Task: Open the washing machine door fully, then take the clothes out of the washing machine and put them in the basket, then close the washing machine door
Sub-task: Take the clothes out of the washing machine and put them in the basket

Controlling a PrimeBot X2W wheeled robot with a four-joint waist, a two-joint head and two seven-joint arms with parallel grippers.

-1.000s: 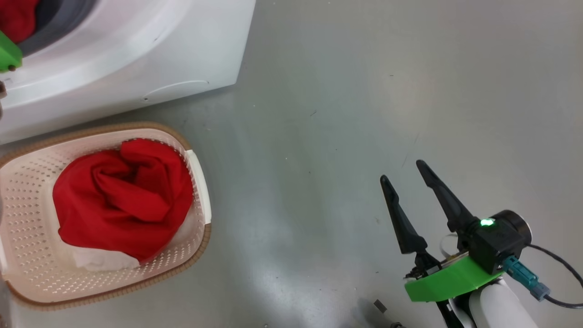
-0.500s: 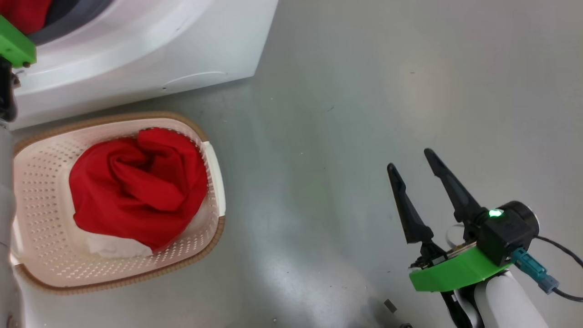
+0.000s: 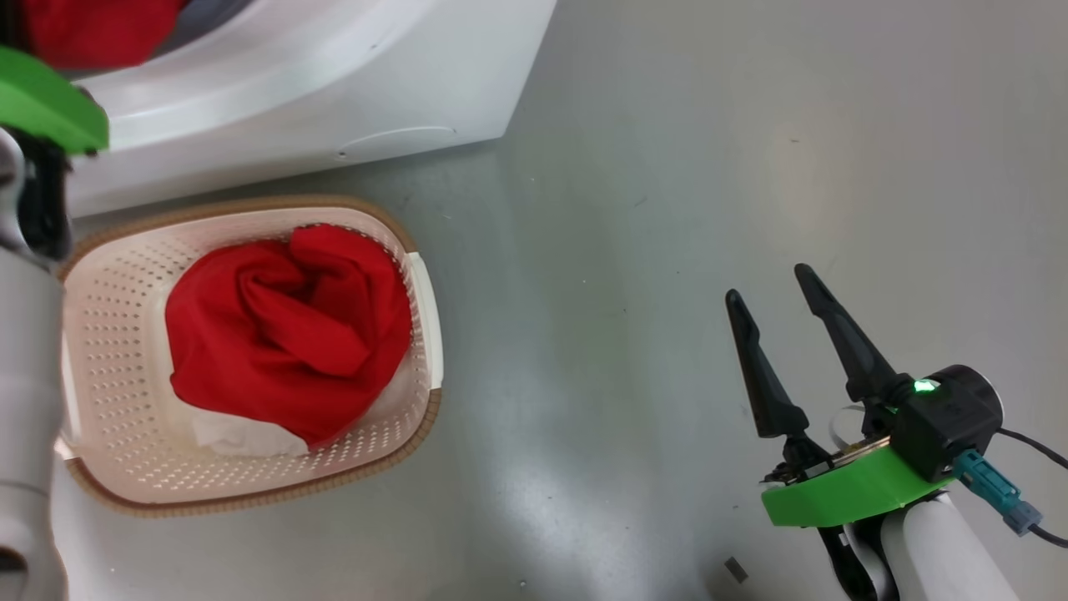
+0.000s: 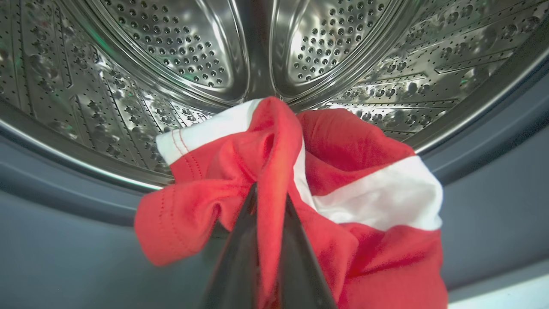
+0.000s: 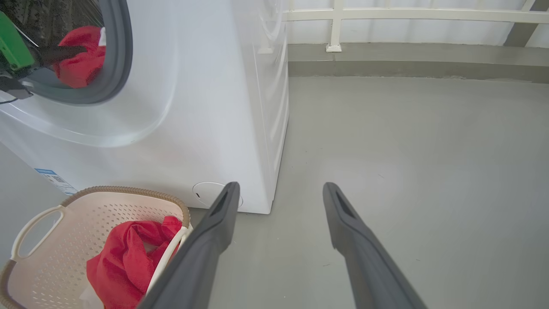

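L pincer (image 4: pixel 270 194) just went from wide to pressed together and now pinches a fold of the red-and-white garment (image 4: pixel 351 146) right at its tips, in the mouth of the washing machine (image 5: pixel 206 107), steel drum (image 4: pixel 180 51) beyond the tips, grey gasket (image 4: pixel 64 249) under them. So the grab looks made; next is prob. a pull-out and a drop into the basket (image 3: pixel 242 204), on the floor (image 3: pixel 626 209) below that pincer, w/ one red piece (image 3: pixel 284 325) already in it. R pincer (image 3: pixel 768 282) is spread, nothing between its fingers, over bare floor well off to the basket's far side; head cam swung meanwhile, things didn't.
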